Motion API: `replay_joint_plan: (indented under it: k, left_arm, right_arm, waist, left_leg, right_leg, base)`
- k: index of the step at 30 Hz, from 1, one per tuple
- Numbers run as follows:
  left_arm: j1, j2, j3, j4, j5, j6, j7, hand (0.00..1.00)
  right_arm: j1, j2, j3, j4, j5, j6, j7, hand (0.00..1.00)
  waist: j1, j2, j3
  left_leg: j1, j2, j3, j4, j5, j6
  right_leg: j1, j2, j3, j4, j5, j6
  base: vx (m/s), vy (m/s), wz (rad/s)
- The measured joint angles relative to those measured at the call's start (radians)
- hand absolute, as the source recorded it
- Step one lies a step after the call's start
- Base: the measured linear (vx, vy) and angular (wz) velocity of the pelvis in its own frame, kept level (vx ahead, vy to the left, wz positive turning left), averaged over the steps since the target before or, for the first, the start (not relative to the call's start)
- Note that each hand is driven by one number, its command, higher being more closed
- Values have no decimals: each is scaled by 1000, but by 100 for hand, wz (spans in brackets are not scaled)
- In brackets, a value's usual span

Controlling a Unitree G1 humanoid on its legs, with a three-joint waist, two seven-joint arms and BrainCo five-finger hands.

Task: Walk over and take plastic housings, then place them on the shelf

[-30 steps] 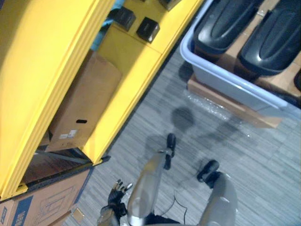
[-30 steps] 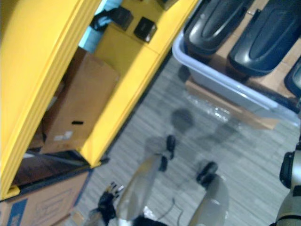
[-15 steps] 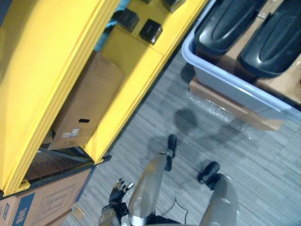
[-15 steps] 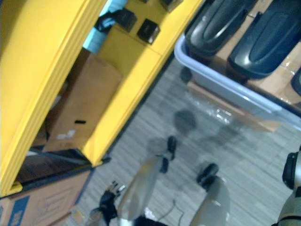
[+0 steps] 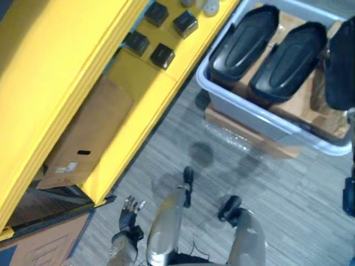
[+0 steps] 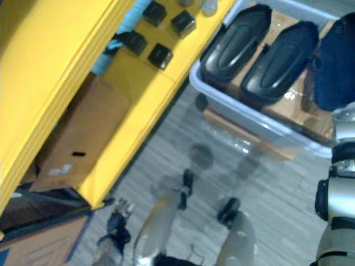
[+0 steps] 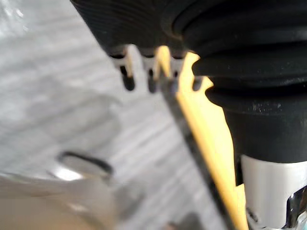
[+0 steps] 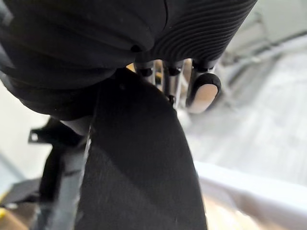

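Note:
Two long black plastic housings lie side by side on cardboard in a grey-blue bin at the upper right. A third black housing hangs above the bin's right end, just over my right wrist. In the right wrist view that housing lies against my right hand, whose fingers curl over its edge. The yellow shelf runs along the left. My left hand hangs low near the shelf's foot, fingers straight and holding nothing.
Several small black boxes sit on the yellow shelf's middle level. A brown cardboard box lies on the same level and another carton stands at the bottom left. The bin rests on a flat cardboard base on grey floor.
The whole picture has shifted as the camera moved: more of the bin and the shelf's boxes show now. The held housing has come further into view at the right.

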Motion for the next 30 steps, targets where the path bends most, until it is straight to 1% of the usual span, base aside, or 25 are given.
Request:
replay_joint_plan:
  k: [1,2,3,5,6,7,9,11,12,14,15,16,17,18,19,21,22,23,24,25,26,27,28,29,30]
  left_arm:
    - [28,16,11,-66,1,-8,15,0]
    - [37,22,15,-93,4,-13,22,0]
    - [51,28,30,-150,22,-18,48,0]
    - [61,28,57,-228,54,-19,87,0]
    - [69,31,71,-294,67,-18,114,0]
    - [71,30,79,-321,80,-18,125,0]
    - [71,33,112,-427,117,-12,164,0]
    - [61,37,124,-503,149,6,186,0]
    - [50,39,122,-543,178,22,190,0]
    - [18,41,115,-595,179,45,184,0]
    - [-15,42,106,-624,182,73,172,0]
    - [-35,45,85,-631,206,89,166,0]
    - [-59,50,68,-642,218,109,159,0]
    - [-84,58,24,-651,220,131,150,0]
    - [-99,59,3,-656,220,145,140,0]
    - [-172,60,-72,-665,211,216,121,0]
    - [-188,60,-88,-665,207,231,118,0]
    - [-230,59,-122,-661,194,263,110,0]
    - [-255,58,-137,-654,190,276,101,0]
    - [-301,59,-161,-642,163,301,95,0]
    - [-340,55,-171,-618,148,315,92,0]
    - [-358,54,-176,-602,124,319,92,0]
    - [-385,54,-187,-572,84,337,93,0]
    - [-398,53,-194,-555,76,341,97,0]
    - [-406,51,-201,-539,81,342,112,0]
  right_arm:
    - [37,13,-19,-39,-1,-2,0,100]
    - [50,12,-29,-53,-3,-4,0,100]
    - [78,13,-50,-86,-20,-9,0,100]
    - [123,20,-80,-131,-22,-17,-1,100]
    - [161,40,-103,-158,-22,-25,-7,100]
    - [183,50,-114,-170,-22,-27,-7,100]
    - [248,111,-156,-224,-44,-28,-16,100]
    - [288,163,-165,-275,-69,-30,-22,100]
    - [317,190,-165,-310,-97,-42,-24,100]
    - [353,229,-165,-382,-132,-52,-25,100]
    - [367,254,-164,-433,-163,-67,-25,100]
    - [379,273,-163,-468,-189,-90,-25,100]
    - [388,296,-159,-497,-220,-124,-25,100]
    - [400,322,-147,-532,-249,-169,-25,100]
    - [403,334,-138,-550,-264,-191,-27,100]
    - [407,385,-70,-610,-308,-276,-46,100]
    - [408,400,-50,-622,-320,-296,-47,100]
    - [408,426,-13,-642,-343,-344,-50,100]
    - [408,438,4,-654,-352,-368,-54,100]
    - [408,460,35,-667,-374,-413,-64,100]
    - [408,483,58,-678,-394,-455,-66,100]
    - [409,493,70,-686,-399,-474,-66,100]
    - [410,509,94,-694,-415,-515,-66,100]
    - [410,515,116,-701,-416,-541,-66,100]
    - [410,527,143,-703,-417,-578,-65,100]
  waist:
    - [-1,-29,-4]
    - [-1,-37,-4]
    - [-1,-50,-5]
    - [-1,-61,-9]
    - [-5,-72,-20]
    - [-7,-79,-31]
    - [-14,-106,-58]
    - [-24,-123,-78]
    - [-25,-130,-98]
    - [-28,-134,-132]
    - [-28,-134,-143]
    - [-29,-134,-158]
    - [-30,-134,-175]
    - [-35,-134,-199]
    - [-38,-134,-207]
    - [-53,-136,-227]
    - [-54,-137,-240]
    - [-58,-138,-255]
    - [-59,-138,-257]
    - [-66,-138,-259]
    - [-82,-139,-268]
    - [-86,-139,-274]
    - [-88,-138,-290]
    - [-91,-138,-299]
    - [-102,-137,-309]
  left_leg:
    - [40,0,5,-29,4,-5]
    - [55,1,5,-39,5,-6]
    - [84,1,7,-65,10,-7]
    - [130,-2,12,-106,20,-8]
    - [165,-9,14,-137,24,-7]
    - [172,-11,14,-144,25,-7]
    - [207,-16,13,-169,25,-8]
    - [241,-18,17,-181,24,-8]
    - [261,-20,21,-197,24,-8]
    - [284,-22,26,-218,24,-8]
    - [310,-25,35,-235,24,-8]
    - [323,-28,45,-244,23,-7]
    - [334,-29,47,-253,23,-6]
    - [348,-33,51,-268,21,-3]
    - [357,-35,53,-275,23,-2]
    - [407,-41,72,-317,30,6]
    - [414,-42,74,-328,33,7]
    - [433,-47,88,-353,43,11]
    - [447,-48,99,-365,48,11]
    - [470,-52,103,-387,56,13]
    - [477,-55,103,-391,58,14]
    - [479,-55,106,-391,58,14]
    - [480,-55,119,-392,58,13]
    - [481,-55,126,-392,58,13]
    - [482,-55,129,-392,58,13]
  right_leg:
    - [38,9,0,-32,7,2]
    - [54,14,-1,-47,12,4]
    - [82,21,-3,-77,21,6]
    - [128,32,-7,-124,37,13]
    - [163,32,-13,-154,44,19]
    - [173,33,-18,-164,46,21]
    - [218,39,-28,-202,57,29]
    - [268,51,-29,-257,80,36]
    - [295,59,-29,-294,96,40]
    - [325,68,-29,-342,123,46]
    - [350,69,-28,-366,134,50]
    - [362,69,-25,-380,142,54]
    - [372,69,-25,-393,151,59]
    - [379,67,-23,-401,157,61]
    - [384,67,-22,-403,161,61]
    - [410,64,-16,-411,174,65]
    - [409,63,-11,-415,177,67]
    - [412,61,6,-420,180,68]
    - [416,59,8,-420,181,69]
    - [426,58,15,-422,183,70]
    - [431,56,16,-423,185,72]
    - [432,55,21,-425,186,73]
    - [432,56,36,-440,193,73]
    - [433,58,42,-450,197,70]
    - [436,61,52,-462,202,68]
  base:
    - [58,-27,-5]
    - [65,-16,-6]
    - [73,3,-2]
    - [99,17,0]
    - [94,25,5]
    - [99,23,8]
    - [122,11,7]
    - [141,6,1]
    - [141,12,-3]
    - [97,18,-7]
    - [54,28,-12]
    - [58,37,-15]
    - [30,43,-14]
    - [26,31,-11]
    - [25,45,-6]
    - [4,54,-14]
    - [6,50,-29]
    - [22,39,-26]
    - [17,48,-27]
    - [-16,50,-13]
    - [-22,52,-10]
    - [-15,57,-13]
    - [5,49,-24]
    - [9,44,-25]
    - [7,24,-15]
